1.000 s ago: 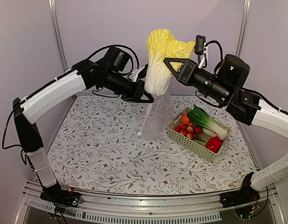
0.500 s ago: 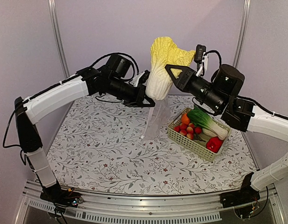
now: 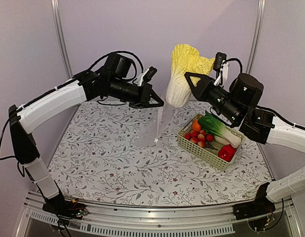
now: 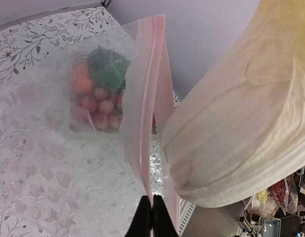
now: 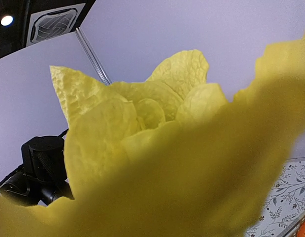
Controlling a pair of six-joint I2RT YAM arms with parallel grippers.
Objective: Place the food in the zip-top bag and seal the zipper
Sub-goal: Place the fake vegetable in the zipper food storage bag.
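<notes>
- Top external view: the left gripper [image 3: 156, 103] is closed on the top edge of the bag [image 3: 155, 124], which hangs from it toward 6 o'clock above the floral table [image 3: 108, 163] (whether the bag's lower end touches the table cannot be told).
- The right gripper [image 3: 190, 81] is clamped on the cabbage [image 3: 183, 74] and holds it aloft, leaves toward 12 o'clock and pale stem toward 6 o'clock. The stem end lies just beside the left fingertips, at their 3 o'clock.
- The basket [image 3: 204, 151] stands on the table at 4 o'clock from the bag and apart from it. It holds the orange [image 3: 196, 126] at its far end, the small red fruits [image 3: 198, 137] beside it, a green leafy vegetable [image 3: 217, 129] and the red fruit [image 3: 226, 152] at its near end.
- Left wrist view: the fingers [image 4: 151, 219] are pressed together on the zipper [image 4: 151, 98], a pinkish strip running toward 12 o'clock. The crinkled bag [image 4: 54, 163] spreads to 9 o'clock, with the basket's produce showing blurred through it. The cabbage [image 4: 231, 128] fills the 3 o'clock side, its stem end just beside the bag's mouth and outside it.
- Right wrist view: yellow cabbage [image 5: 152, 148] leaves fill the frame and hide the gripper's own fingers. The left arm [image 5: 39, 168] shows dark at 8 o'clock.
</notes>
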